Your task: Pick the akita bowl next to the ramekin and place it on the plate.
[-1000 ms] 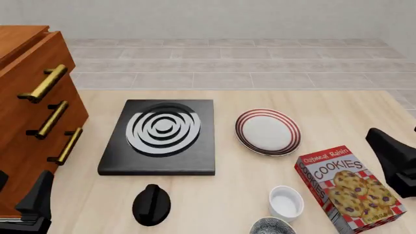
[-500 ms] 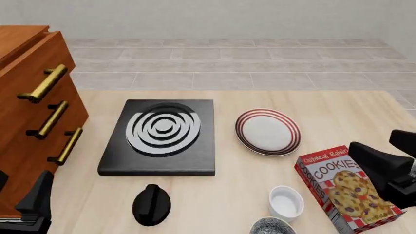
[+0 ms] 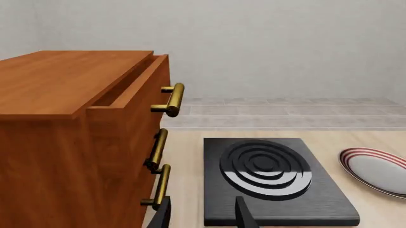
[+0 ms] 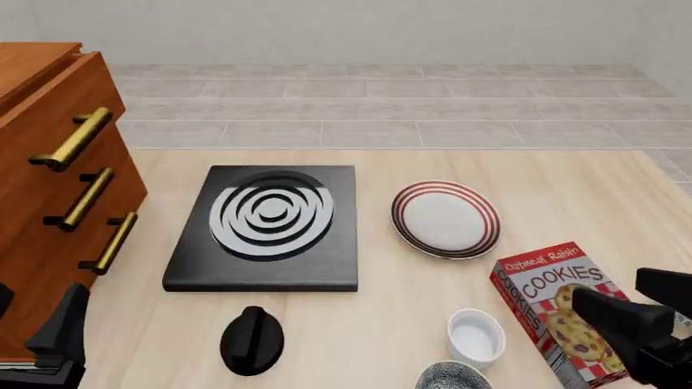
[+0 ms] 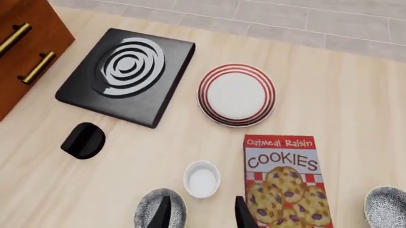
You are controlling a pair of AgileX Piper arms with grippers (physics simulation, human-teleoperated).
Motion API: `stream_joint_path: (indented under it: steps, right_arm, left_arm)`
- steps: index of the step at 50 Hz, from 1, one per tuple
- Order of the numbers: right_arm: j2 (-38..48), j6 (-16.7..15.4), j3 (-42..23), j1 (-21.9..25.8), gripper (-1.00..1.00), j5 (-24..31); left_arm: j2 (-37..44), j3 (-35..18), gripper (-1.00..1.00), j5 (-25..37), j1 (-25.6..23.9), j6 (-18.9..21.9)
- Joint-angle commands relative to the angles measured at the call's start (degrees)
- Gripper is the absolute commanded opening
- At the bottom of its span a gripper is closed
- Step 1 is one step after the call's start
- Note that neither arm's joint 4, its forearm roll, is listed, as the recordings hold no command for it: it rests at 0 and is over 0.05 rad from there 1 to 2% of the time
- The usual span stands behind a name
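We are high over the surface's near edge with the right gripper [image 5: 201,213], its jaws apart and holding nothing, and right there at that edge sits the akita bowl [image 5: 159,210] we want, just beside the ramekin [image 5: 202,178], which stands a little farther in. There is a second speckled bowl [image 5: 386,206] at the near right corner, on the other side of the cookie box [image 5: 285,180], well apart from the ramekin, so that one is not ours. The target looks stiff and glazed to us, probably light for its size but slick and breakable, so we would pinch across the pale rim on the side away from the ramekin, one finger inside and one outside, and lift straight up. Over by the near left edge the left gripper [image 3: 201,214] idles with its jaws open and empty, pointed at the wooden drawer cabinet [image 3: 82,133]. Also near the front lies a black knob-like object [image 4: 252,339]. Farther in, the black stove [image 4: 267,228] lies left of centre, and level with it the plate [image 4: 446,219] waits, bare, toward the right side and well apart from the bowl, with the ramekin and open surface between them.
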Motion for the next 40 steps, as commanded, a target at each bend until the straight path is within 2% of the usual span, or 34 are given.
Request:
stream_joint_path:
  steps: [1,5,10,14,19,25,28,34,40]
  right_arm:
    - [0.3,2.1,0.9,0.0,1.00,3.2]
    - [0.0,3.8,2.4,0.1,1.00,3.4]
    - [-1.0,3.9,3.8,0.1,1.00,4.0]
    - [-1.6,5.7,6.2,0.8,1.00,4.0]
    - [-1.4,5.8,6.4,0.7,1.00,4.1]
    - [-1.9,8.6,8.0,2.1,1.00,4.3]
    - [-2.0,8.9,8.2,2.4,1.00,4.4]
    - [-1.1,11.0,9.2,3.7,1.00,3.1]
    - [-0.2,11.3,9.9,4.3,1.00,1.7]
  left_arm:
    - [0.0,0.0,1.00,0.0,0.0,0.0]
    - [0.0,0.0,1.00,0.0,0.0,0.0]
    - [0.0,0.0,1.00,0.0,0.0,0.0]
    - [0.0,0.0,1.00,0.0,0.0,0.0]
    - [0.0,0.0,1.00,0.0,0.0,0.0]
    - [0.0,0.0,1.00,0.0,0.0,0.0]
    - [0.0,0.0,1.00,0.0,0.0,0.0]
    - [0.0,0.0,1.00,0.0,0.0,0.0]
    - [0.0,0.0,1.00,0.0,0.0,0.0]
